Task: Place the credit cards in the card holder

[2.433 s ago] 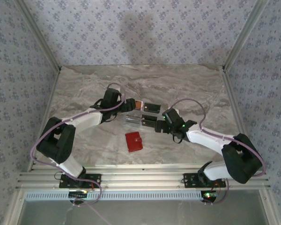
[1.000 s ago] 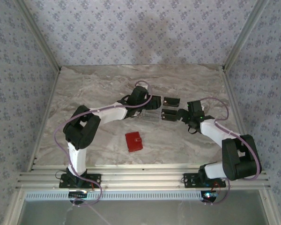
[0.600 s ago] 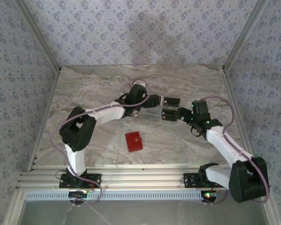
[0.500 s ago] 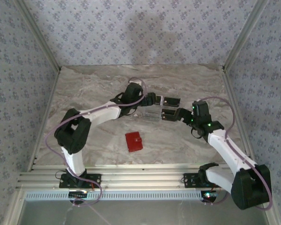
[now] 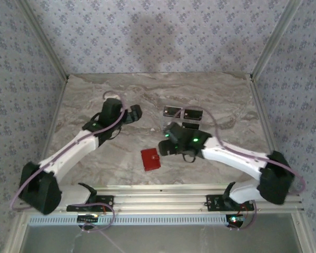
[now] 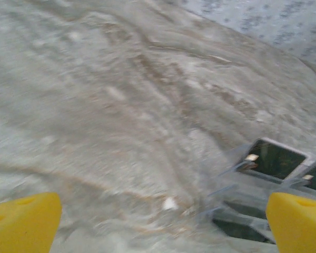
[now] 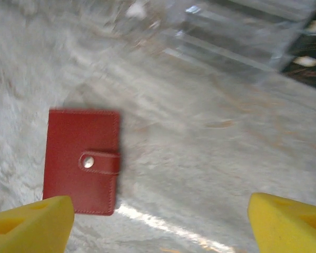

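The card holder is a shut red wallet with a snap clasp, lying flat near the front middle; in the right wrist view the card holder sits by my left fingertip. My right gripper hovers open just right of it, nothing between its fingers. The credit cards lie behind: two black cards side by side, a third partly behind the right arm. My left gripper stands open over bare table, with black cards ahead to its right.
The marble tabletop is walled by patterned panels on three sides, with metal rails along the near edge. The right arm stretches across the front right of the table. Blurred clear plastic shows beyond the wallet.
My left arm has pulled back to the left, away from the cards. My right arm has swung left and forward from the cards to beside the red wallet, its jaws narrowing slightly.
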`<state>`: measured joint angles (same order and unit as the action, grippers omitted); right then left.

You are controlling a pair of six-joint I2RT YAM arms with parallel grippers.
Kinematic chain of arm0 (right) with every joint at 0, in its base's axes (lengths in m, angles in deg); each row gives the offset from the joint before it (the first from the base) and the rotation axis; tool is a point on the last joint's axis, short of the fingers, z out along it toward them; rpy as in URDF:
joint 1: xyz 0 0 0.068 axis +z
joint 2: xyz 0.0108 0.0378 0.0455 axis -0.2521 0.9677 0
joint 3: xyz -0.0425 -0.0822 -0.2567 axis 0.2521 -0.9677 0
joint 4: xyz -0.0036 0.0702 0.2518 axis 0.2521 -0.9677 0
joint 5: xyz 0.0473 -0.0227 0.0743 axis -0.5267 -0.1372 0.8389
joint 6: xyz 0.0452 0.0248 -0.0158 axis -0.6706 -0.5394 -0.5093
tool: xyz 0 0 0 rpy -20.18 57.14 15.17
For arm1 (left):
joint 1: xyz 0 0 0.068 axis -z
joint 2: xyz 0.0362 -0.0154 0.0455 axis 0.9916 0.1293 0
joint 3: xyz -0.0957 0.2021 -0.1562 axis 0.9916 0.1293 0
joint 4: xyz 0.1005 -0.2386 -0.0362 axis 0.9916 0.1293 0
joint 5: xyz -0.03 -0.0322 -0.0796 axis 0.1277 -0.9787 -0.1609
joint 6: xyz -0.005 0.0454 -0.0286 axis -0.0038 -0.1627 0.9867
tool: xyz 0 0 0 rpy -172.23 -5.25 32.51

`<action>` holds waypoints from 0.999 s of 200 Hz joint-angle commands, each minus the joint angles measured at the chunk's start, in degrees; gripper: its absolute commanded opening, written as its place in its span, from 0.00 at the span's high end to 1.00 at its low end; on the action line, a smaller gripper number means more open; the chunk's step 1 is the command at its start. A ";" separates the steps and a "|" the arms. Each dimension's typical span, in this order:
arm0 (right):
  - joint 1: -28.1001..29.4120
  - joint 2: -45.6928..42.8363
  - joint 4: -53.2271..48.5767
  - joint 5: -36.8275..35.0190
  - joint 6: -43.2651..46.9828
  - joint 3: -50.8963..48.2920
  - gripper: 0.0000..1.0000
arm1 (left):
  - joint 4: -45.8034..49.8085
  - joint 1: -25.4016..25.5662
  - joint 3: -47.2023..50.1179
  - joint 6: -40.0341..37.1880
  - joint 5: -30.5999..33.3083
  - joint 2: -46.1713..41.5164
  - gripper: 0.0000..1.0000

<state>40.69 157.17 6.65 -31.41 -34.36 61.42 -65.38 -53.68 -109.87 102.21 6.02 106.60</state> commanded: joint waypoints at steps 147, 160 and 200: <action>8.94 29.59 -9.60 -5.52 -1.81 21.31 0.36 | 12.30 -11.17 18.80 3.16 -3.13 -19.35 0.00; 8.92 29.94 -9.30 -4.92 -1.79 21.30 0.36 | 12.05 -11.14 18.80 3.17 -3.46 -19.05 0.00; 8.50 31.03 -8.39 -4.20 0.15 21.40 0.37 | 11.85 -11.18 18.99 3.39 -3.75 -19.00 0.00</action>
<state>49.41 186.96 -1.78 -36.26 -35.00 81.40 -53.05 -64.57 -91.42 105.90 3.11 87.72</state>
